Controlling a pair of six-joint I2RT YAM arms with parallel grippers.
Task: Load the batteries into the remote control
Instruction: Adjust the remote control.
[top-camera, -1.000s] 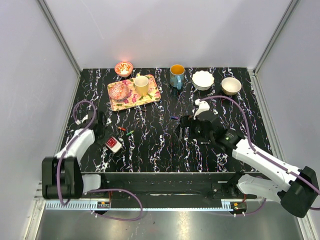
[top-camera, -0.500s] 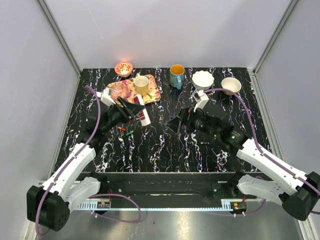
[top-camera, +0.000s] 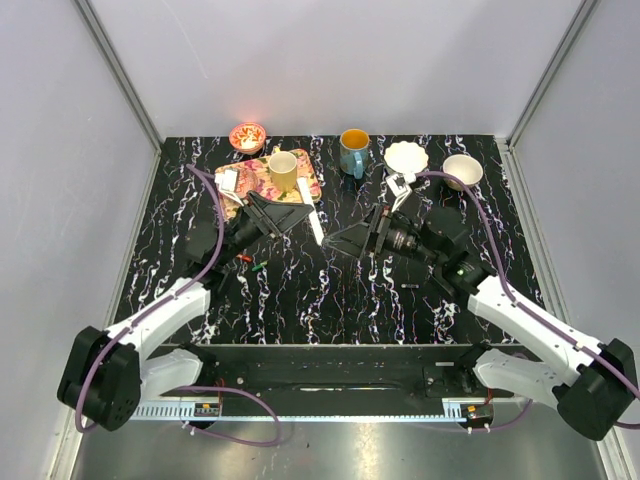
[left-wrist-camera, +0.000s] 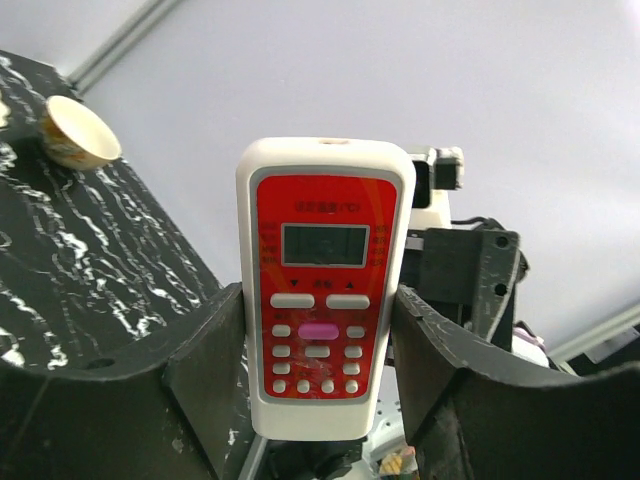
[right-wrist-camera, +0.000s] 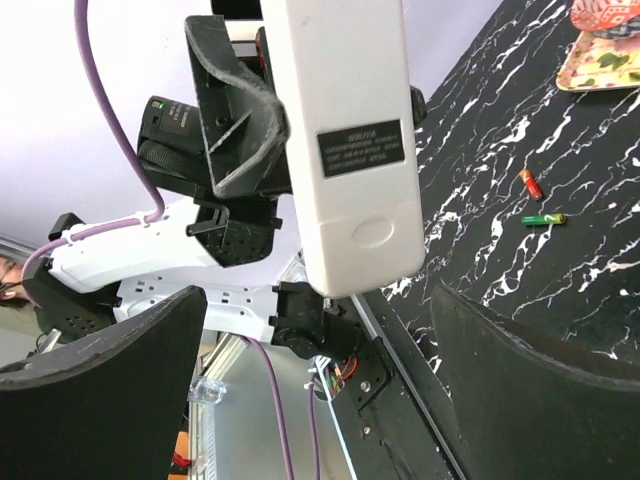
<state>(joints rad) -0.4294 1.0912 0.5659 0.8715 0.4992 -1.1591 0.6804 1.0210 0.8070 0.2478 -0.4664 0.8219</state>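
My left gripper (top-camera: 311, 221) is shut on the remote control (top-camera: 316, 224) and holds it upright in the air over the middle of the table. In the left wrist view the remote (left-wrist-camera: 322, 280) shows its red button face between the fingers (left-wrist-camera: 200, 360). My right gripper (top-camera: 346, 238) is open and empty, facing the remote's back from the right. In the right wrist view the white back (right-wrist-camera: 345, 130), with its label and cover, hangs just beyond my open gripper (right-wrist-camera: 320, 310). A red battery (top-camera: 243, 258) and a green battery (top-camera: 260, 266) lie on the table left of centre; they also show as red (right-wrist-camera: 530, 184) and green (right-wrist-camera: 543, 219). The purplish battery is hidden.
A flowered tray (top-camera: 300, 190) with a yellow cup (top-camera: 283, 170) stands at the back left. A small red bowl (top-camera: 247, 136), a blue mug (top-camera: 353, 150), a white bowl (top-camera: 406, 158) and a tan bowl (top-camera: 462, 170) line the back edge.
My left arm lifted the remote from the table's near left and carried it up and right to the middle. My right gripper turned and rose to face it.
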